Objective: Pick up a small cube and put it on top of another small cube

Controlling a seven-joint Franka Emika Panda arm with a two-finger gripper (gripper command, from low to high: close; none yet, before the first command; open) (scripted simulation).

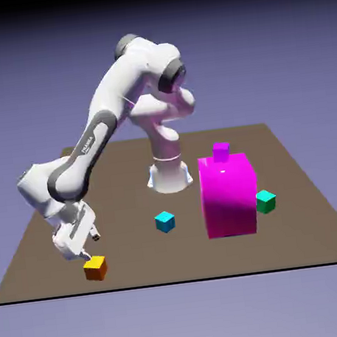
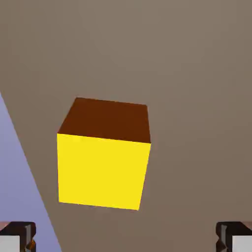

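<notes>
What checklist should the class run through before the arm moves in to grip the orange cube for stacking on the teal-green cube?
1. Jaws open: ok. The gripper shows both tips spread at the hand view's bottom corners.
2. Nothing held yet: ok. The orange cube lies ahead of the tips, not between them.
3. Cube centred between the tips: not ok. In the hand view it sits left of the middle.
4. Orange cube free of neighbours: ok. It stands alone on the table.
5. Teal-green cube top bare: ok.
6. Room beside the teal-green cube: cannot tell. The big magenta block stands close beside it.
</notes>
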